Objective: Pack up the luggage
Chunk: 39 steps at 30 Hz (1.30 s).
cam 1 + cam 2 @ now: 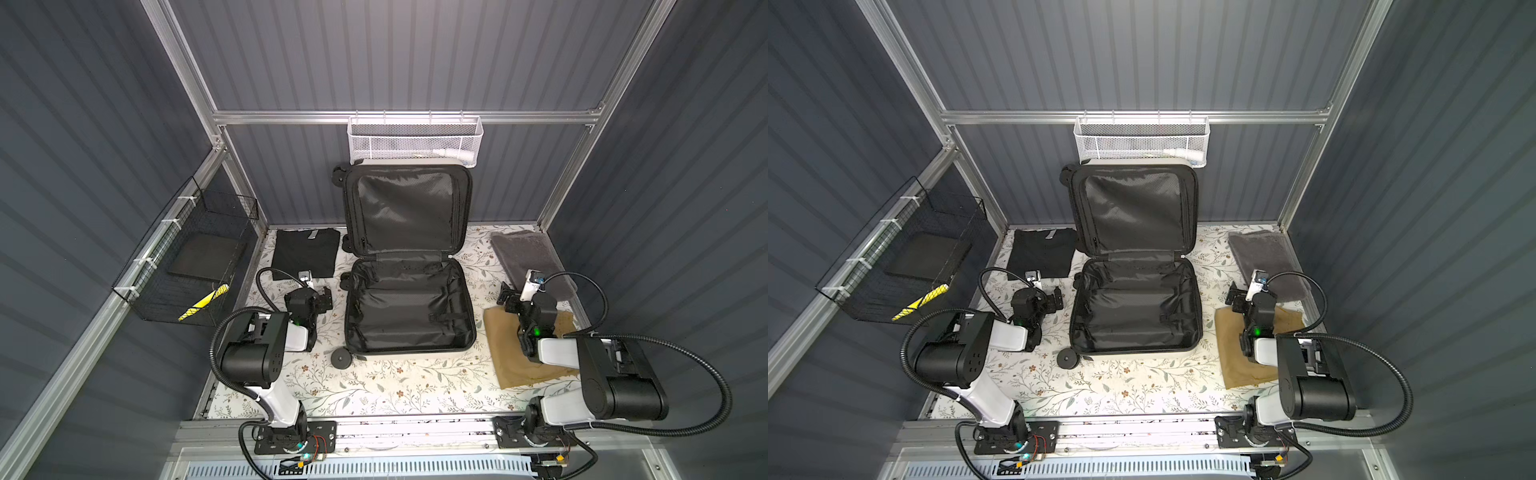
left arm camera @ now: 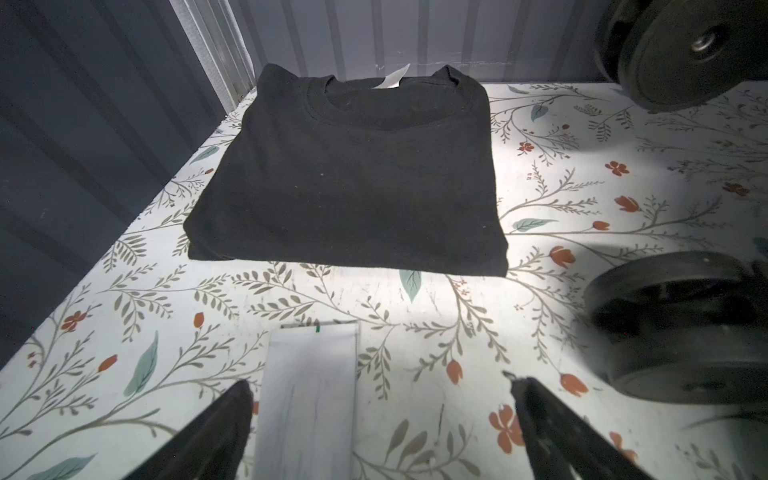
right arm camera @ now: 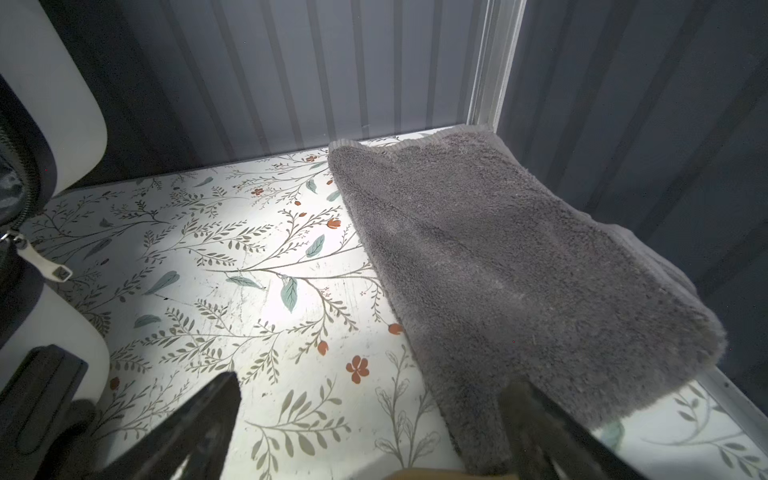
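Both grippers wide open, holding nothing: left gripper (image 2: 382, 382) faces the black tee (image 2: 345, 174), right gripper (image 3: 372, 382) near the grey towel (image 3: 519, 266). Luggage (image 1: 409, 307) lies open mid table (image 1: 395, 386), lid vs back wall (image 1: 407, 62), empty. Tee left of luggage, towel right. Step: first pick; next I'd pinch a folded edge.

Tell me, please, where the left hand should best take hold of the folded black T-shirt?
Probably the near folded edge of the black T-shirt, coming in low from the front. It lies flat on the table with its collar toward the back wall, and that thick edge faces the open left hand.
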Available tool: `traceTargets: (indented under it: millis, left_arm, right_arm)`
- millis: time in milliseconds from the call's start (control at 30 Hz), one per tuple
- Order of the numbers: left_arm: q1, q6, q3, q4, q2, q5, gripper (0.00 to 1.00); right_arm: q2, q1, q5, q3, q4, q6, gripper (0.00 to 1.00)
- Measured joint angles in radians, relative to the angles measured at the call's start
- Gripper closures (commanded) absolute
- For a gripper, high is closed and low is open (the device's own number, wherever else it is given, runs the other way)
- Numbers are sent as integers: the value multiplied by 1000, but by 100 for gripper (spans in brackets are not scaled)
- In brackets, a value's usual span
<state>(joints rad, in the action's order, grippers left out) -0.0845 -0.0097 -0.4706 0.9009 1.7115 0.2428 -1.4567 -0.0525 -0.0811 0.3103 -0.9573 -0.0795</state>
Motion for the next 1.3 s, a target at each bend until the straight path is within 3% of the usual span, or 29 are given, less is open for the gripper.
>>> traceTargets:
  millis: [1300]
  left_arm:
    - [3, 0, 0, -5, 0, -8, 0]
  right_arm:
    - [0, -13, 34, 0, 0, 1, 1]
